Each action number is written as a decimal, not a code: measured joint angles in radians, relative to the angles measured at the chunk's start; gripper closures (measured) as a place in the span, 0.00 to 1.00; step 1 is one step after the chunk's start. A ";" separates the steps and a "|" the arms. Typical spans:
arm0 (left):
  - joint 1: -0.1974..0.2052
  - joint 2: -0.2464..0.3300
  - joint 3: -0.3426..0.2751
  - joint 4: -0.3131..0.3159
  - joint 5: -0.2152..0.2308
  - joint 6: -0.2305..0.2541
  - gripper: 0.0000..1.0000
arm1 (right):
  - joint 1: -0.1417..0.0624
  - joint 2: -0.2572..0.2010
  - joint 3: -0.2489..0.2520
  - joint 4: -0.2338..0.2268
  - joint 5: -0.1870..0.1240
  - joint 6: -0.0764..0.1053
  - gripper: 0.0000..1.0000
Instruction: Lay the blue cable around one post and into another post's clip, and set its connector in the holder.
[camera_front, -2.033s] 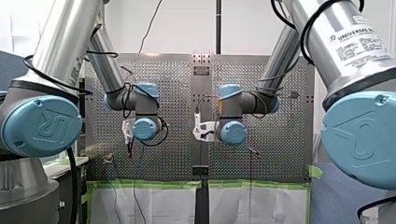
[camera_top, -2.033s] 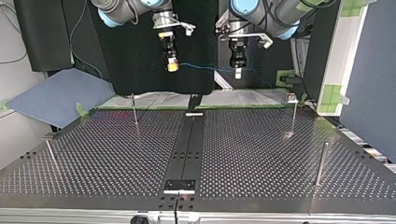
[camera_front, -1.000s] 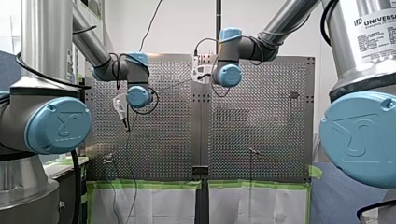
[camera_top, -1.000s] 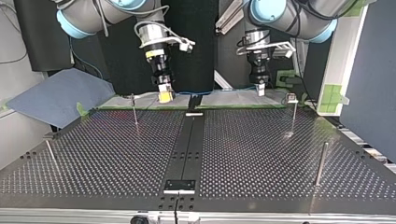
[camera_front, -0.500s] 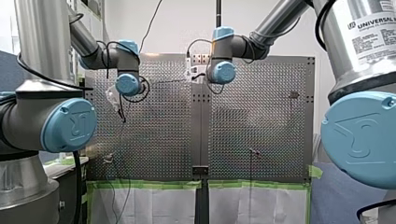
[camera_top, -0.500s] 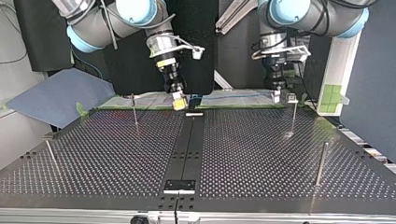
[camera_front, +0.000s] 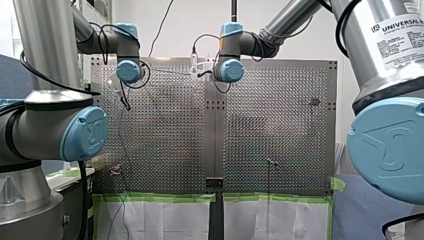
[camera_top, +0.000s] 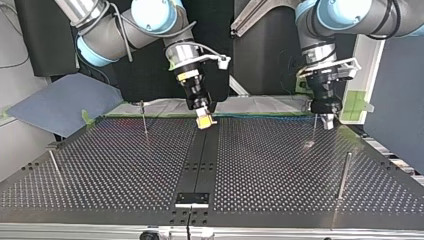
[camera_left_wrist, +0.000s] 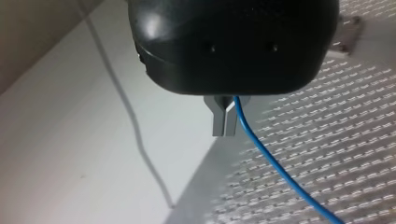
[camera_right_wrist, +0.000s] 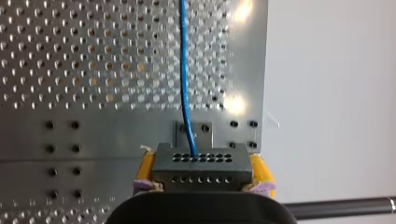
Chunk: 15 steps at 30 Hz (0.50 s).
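In the right wrist view my right gripper (camera_right_wrist: 201, 173) is shut with its yellow pads (camera_right_wrist: 145, 169) on a dark grey connector (camera_right_wrist: 201, 164). The blue cable (camera_right_wrist: 183, 70) runs straight ahead from it. In the top view that gripper (camera_top: 204, 123) hangs over the far end of the black centre strip (camera_top: 200, 155). My left gripper (camera_left_wrist: 224, 130) has its metal fingers shut on the blue cable (camera_left_wrist: 273, 165). In the top view it (camera_top: 328, 122) hangs right beside the far right post (camera_top: 313, 132). The cable (camera_top: 260, 116) stretches between both grippers along the table's far edge.
Thin posts stand at the top view's far left (camera_top: 144, 119), near left (camera_top: 54, 164) and near right (camera_top: 344, 175). A small bracket (camera_top: 192, 199) sits at the near end of the centre strip. A small plate (camera_right_wrist: 194, 133) lies just ahead of the connector.
Both arms have come up and toward the top view's camera. My right gripper carried the connector over the centre strip. My left gripper moved to the top view's right, up to the far right post.
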 joint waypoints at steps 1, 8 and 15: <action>0.010 0.003 0.009 -0.008 0.001 -0.003 1.00 | 0.003 0.005 -0.007 0.005 0.000 -0.001 1.00; 0.066 0.007 0.059 -0.028 0.016 -0.019 1.00 | 0.024 0.033 -0.072 0.024 -0.004 -0.007 1.00; 0.116 -0.022 0.108 -0.051 0.039 -0.018 1.00 | 0.033 0.048 -0.128 0.028 -0.015 -0.004 1.00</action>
